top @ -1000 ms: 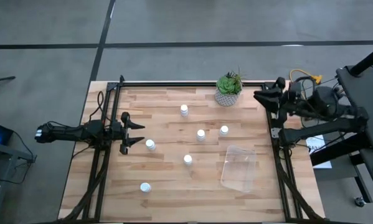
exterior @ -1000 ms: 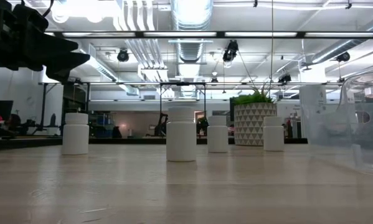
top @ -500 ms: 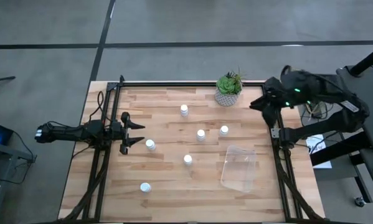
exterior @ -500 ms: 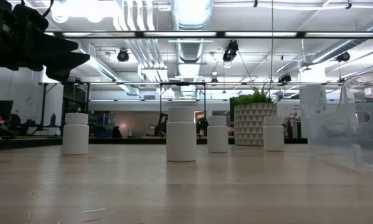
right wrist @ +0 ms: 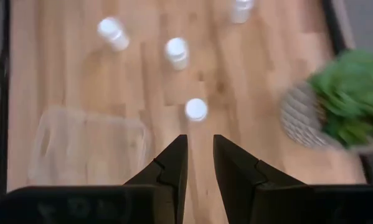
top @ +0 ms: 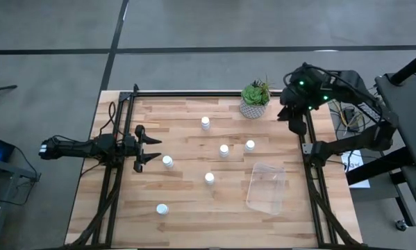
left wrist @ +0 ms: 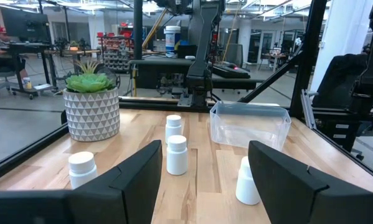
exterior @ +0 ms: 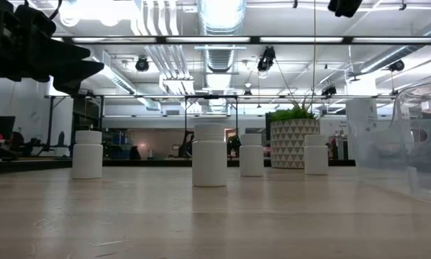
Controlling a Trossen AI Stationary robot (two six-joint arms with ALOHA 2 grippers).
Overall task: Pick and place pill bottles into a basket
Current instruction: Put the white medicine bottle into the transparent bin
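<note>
Several white pill bottles stand upright on their bases on the wooden table: one (top: 205, 123) toward the far edge, two (top: 224, 149) (top: 250, 145) in the middle, others (top: 167, 161) (top: 210, 178) (top: 162, 208) nearer. The clear basket (top: 267, 186) rests on the table at the near right, with nothing in it. My left gripper (top: 159, 149) (left wrist: 205, 149) waits open and level at the left edge, just left of a bottle. My right gripper (top: 294, 119) (right wrist: 200, 146) hangs high above the far right edge, slightly open and slanting down, with a bottle (right wrist: 196, 109) ahead of its fingertips.
A potted green plant (top: 255, 101) in a pale patterned pot stands at the far edge, close to my right gripper. Black frame rails (top: 312, 180) run along the left and right table edges. Bare wood lies between the bottles and the basket.
My right gripper has stayed above the table's far right corner, near the plant, and has tipped from about level to slanting down at the table. It is slightly open. Its tip now shows at the top of the low view.
</note>
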